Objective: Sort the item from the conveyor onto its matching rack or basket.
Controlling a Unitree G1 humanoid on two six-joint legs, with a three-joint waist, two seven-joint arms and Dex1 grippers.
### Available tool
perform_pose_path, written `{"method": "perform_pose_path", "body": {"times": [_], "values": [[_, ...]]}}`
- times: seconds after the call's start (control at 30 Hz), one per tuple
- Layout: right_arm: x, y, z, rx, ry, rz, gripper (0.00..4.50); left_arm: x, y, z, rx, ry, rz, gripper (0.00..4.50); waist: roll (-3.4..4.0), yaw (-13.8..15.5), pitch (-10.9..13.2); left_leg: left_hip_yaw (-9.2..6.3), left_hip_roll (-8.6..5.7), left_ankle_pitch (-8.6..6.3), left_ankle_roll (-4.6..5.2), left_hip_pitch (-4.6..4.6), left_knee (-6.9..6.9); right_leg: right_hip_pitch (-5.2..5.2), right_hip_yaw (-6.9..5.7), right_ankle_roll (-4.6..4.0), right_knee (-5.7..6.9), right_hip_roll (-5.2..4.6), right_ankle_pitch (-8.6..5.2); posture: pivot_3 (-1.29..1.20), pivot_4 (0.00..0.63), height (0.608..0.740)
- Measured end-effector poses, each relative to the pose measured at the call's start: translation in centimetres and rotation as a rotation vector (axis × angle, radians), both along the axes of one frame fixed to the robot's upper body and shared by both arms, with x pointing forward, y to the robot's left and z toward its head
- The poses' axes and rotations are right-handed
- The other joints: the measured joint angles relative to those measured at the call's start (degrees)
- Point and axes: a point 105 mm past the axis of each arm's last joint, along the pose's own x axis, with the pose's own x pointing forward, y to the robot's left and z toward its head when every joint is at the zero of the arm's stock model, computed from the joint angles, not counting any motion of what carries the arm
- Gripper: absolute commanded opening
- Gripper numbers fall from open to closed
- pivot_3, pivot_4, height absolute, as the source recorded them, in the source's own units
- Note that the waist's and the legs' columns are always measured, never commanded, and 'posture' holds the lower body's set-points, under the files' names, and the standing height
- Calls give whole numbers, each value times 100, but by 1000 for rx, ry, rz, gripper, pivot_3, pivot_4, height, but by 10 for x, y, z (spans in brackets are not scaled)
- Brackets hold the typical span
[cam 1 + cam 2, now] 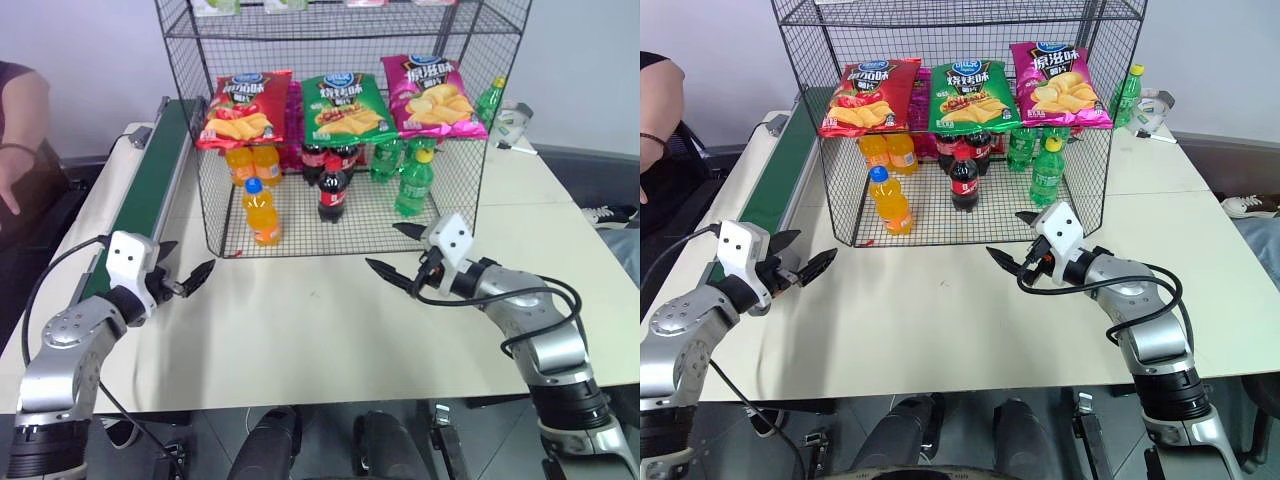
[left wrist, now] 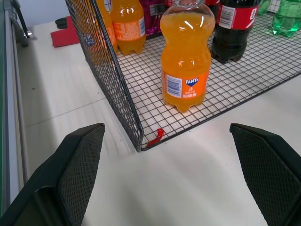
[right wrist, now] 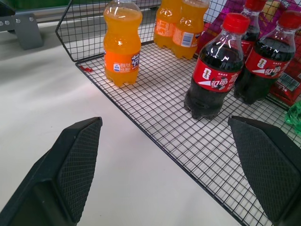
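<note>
Both grippers are held empty above the table: the left gripper (image 1: 187, 279) is spread wide and the right gripper (image 1: 392, 251) is likewise released. The orange soda bottle (image 1: 262, 211) is seen upright on the rack (image 1: 225, 185) floor, ahead and nearer the left gripper

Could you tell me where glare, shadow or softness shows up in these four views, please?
Left wrist view: window-like highlights on the orange soda bottle, and the fingers look soft. Right wrist view: the cola bottle is crisp with small glints. Left eye view: even light, a soft shadow under the left gripper; the chip bags shine mildly.
</note>
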Motion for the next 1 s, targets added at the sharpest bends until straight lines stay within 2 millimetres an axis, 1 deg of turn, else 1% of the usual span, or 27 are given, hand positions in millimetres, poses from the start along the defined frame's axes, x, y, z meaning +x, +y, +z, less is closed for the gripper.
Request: {"method": "perform_pose_path", "body": {"times": [0.27,0.73,1.0], "values": [[1,3,-3,9,8,6,4500,0,0,-2,-7,4,5,4452,1,-2,0,0,0,0,0,0,-1,0,0,0,0,0,0,0,150,740],[1,6,-2,15,0,14,4500,0,2,-4,-8,8,20,4452,1,-1,0,0,0,0,0,0,-1,-1,0,-1,-1,0,0,0,150,740],[5,6,-1,14,-3,10,4500,0,1,-5,-17,8,27,4452,1,1,0,0,0,0,0,0,-2,-1,0,-1,-2,0,0,0,150,740]]}}
